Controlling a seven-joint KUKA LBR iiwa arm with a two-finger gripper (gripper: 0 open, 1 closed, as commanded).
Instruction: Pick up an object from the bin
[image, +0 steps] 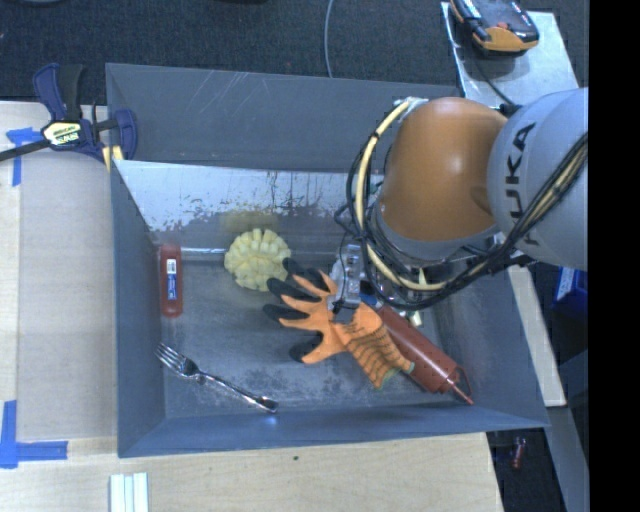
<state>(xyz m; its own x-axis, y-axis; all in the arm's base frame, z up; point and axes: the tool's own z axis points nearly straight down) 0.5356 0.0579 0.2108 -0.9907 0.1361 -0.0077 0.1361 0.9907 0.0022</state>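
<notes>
The gripper (344, 300) hangs low near the middle of the grey metal bin (230, 120), under the arm's orange wrist cover. It is right over the palm of an orange-and-black fabric work glove (312, 318), which lies flat on the bin floor a little right of centre. Whether the jaws are released or clenched cannot be told, and nothing can be seen between them. What matters is how the glove lies. Its long axis runs aslant, with black-tipped fingers splayed toward the left and the ribbed orange cuff toward the near right corner, so the jaws stand about at its middle rather than off to one side. I judge a straight descent would meet the palm, the flattest part of the fabric. A dark red plastic squeeze bottle (428, 362) touches the cuff on the right, nozzle pointing near right, close enough to be caught too. A pale yellow ridged corn-like toy (257, 258) sits just beyond the glove's fingers. A silver metal fork (215, 378) lies well apart, near left.
</notes>
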